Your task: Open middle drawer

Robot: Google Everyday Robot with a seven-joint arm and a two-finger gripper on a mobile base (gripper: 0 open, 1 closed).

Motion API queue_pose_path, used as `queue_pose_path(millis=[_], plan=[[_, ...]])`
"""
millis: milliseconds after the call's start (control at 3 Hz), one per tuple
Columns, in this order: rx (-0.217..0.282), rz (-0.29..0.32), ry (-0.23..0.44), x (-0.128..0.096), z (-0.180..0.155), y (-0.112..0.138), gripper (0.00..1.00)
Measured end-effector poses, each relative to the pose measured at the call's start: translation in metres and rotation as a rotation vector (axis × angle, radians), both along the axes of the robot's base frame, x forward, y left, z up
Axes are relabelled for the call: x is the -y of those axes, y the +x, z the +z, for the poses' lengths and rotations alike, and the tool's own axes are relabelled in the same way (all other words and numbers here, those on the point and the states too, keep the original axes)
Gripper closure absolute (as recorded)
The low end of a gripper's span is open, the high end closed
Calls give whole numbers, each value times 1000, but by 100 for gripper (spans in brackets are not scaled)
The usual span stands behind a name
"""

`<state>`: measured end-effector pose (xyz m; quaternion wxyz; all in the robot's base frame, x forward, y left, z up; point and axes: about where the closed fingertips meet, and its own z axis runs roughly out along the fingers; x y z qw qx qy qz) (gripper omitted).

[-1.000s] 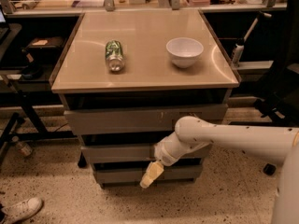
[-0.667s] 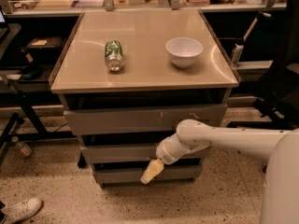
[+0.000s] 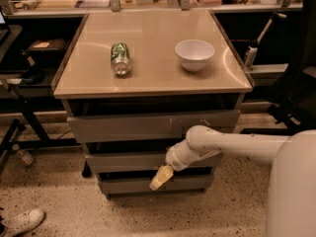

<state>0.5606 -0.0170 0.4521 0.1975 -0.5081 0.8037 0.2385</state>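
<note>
Grey middle drawer (image 3: 123, 161); yellowish gripper (image 3: 162, 177) just below its front; white arm (image 3: 222, 144); green can (image 3: 120, 58); white bowl (image 3: 194, 54); beige tabletop (image 3: 153, 78).

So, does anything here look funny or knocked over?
Yes: the can lies on its side on the table, left of the upright bowl. The top drawer front has white scratches. The gripper hangs just below the middle drawer.
</note>
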Motion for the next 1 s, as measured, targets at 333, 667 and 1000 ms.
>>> queue_pose_path(millis=[333, 667, 1000], plan=[[16, -10, -8, 6, 0, 9, 0], [48, -22, -13, 13, 3, 24, 0], [77, -27, -21, 20, 15, 29, 0]])
